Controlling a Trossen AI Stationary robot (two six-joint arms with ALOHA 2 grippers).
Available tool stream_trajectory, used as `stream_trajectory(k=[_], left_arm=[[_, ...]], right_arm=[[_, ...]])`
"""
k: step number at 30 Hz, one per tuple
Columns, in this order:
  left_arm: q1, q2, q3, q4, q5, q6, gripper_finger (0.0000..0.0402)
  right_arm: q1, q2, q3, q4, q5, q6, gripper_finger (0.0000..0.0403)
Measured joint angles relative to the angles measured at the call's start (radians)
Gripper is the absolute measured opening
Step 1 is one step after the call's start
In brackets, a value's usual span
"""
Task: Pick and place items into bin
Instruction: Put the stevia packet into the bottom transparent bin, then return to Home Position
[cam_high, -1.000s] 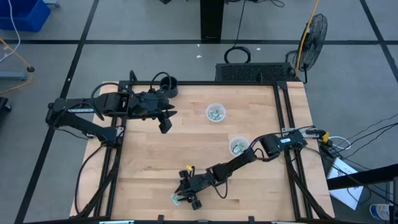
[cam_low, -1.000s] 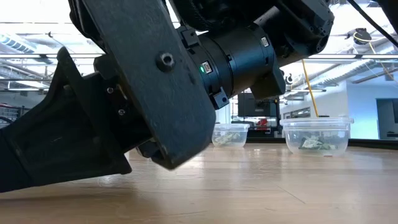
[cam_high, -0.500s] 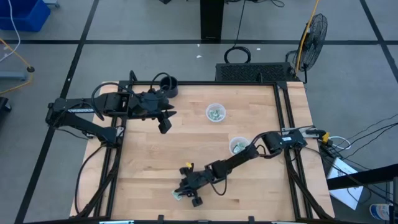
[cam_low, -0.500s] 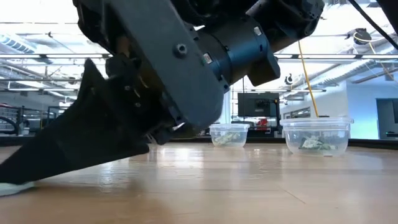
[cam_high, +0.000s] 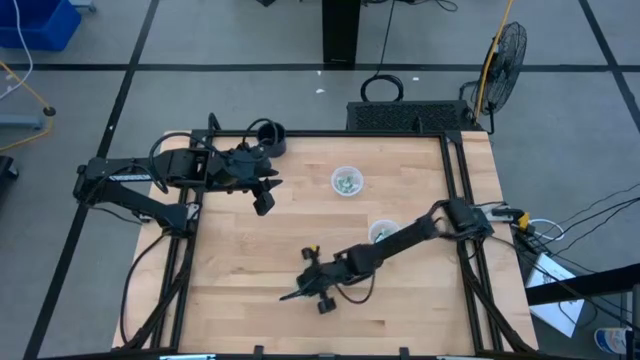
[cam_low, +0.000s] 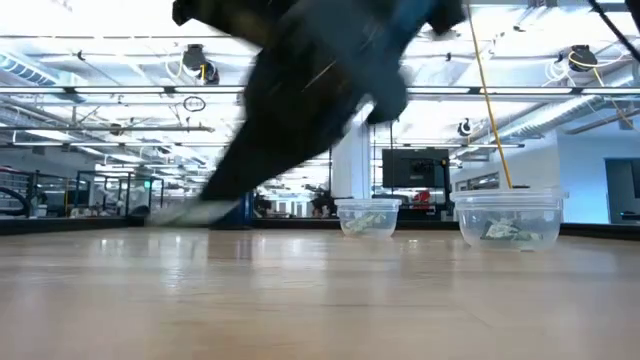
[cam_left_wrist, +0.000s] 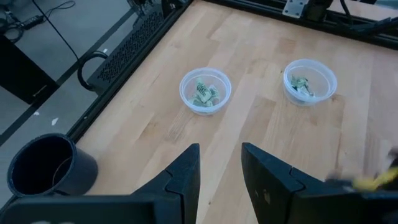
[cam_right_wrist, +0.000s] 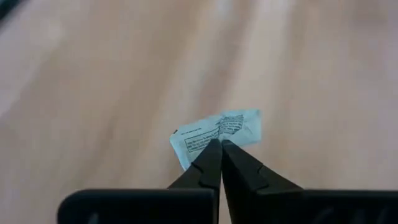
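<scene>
My right gripper (cam_right_wrist: 219, 147) is shut on a small green-and-white printed packet (cam_right_wrist: 214, 134), above the table's near middle (cam_high: 288, 296). In the low view the arm is a dark blur, with the pale packet (cam_low: 188, 212) at its tip above the wood. Two clear round bins stand on the table, one (cam_high: 346, 182) at the far middle and one (cam_high: 382, 233) nearer the right; each holds packets (cam_left_wrist: 204, 93) (cam_left_wrist: 301, 84). My left gripper (cam_left_wrist: 221, 158) hangs open over the far left (cam_high: 262, 198), holding nothing. My right gripper pinches the packet by one edge (cam_right_wrist: 217, 138), between the very tips of its two fingers (cam_right_wrist: 210, 160). The rest of the packet sticks out beyond the fingertips. The packet is lifted clear of the wood.
A black mug (cam_high: 270, 135) stands at the table's far left corner, also seen in the left wrist view (cam_left_wrist: 46, 167). Black frame rails (cam_high: 460, 180) run along the table's edges. Bare wood (cam_high: 240, 260) lies between the two arms.
My right gripper has shut on the packet that lay near the table's near edge. It has lifted the packet clear of the wood, rising fast and drawing a little toward the far edge. My left arm has kept still.
</scene>
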Motion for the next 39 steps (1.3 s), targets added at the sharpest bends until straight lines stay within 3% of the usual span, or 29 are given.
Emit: stream_trajectory(k=[5,8,12,17,25,30,39], left_arm=[[0.0,0.0,0.0,0.0,-0.001,0.0,0.0124],[0.0,0.0,0.0,0.0,-0.001,0.0,0.0124],[0.0,0.0,0.0,-0.001,-0.001,0.0,0.0124],[0.0,0.0,0.0,0.0,-0.001,0.0,0.0124],[0.0,0.0,0.0,0.002,-0.001,-0.012,0.0124],[0.0,0.0,0.0,0.019,-0.001,-0.054,0.0124],[0.0,-0.003,0.0,0.013,0.059,-0.052,0.0124]], right_arm=[[0.0,-0.181,-0.015,-0.418,0.183,0.06,0.0001],[-0.002,-0.309,-0.053,-0.669,0.27,0.182,0.0001],[-0.017,-0.491,-0.187,-0.872,0.252,0.437,0.0],[-0.02,-0.719,-0.447,-0.819,0.277,0.57,0.0],[-0.033,-0.931,-0.772,-0.524,0.251,0.541,0.0012],[-0.041,-0.966,-0.852,-0.456,0.242,0.545,0.0039],[-0.041,-1.003,-0.829,-0.405,0.245,0.476,0.0104]])
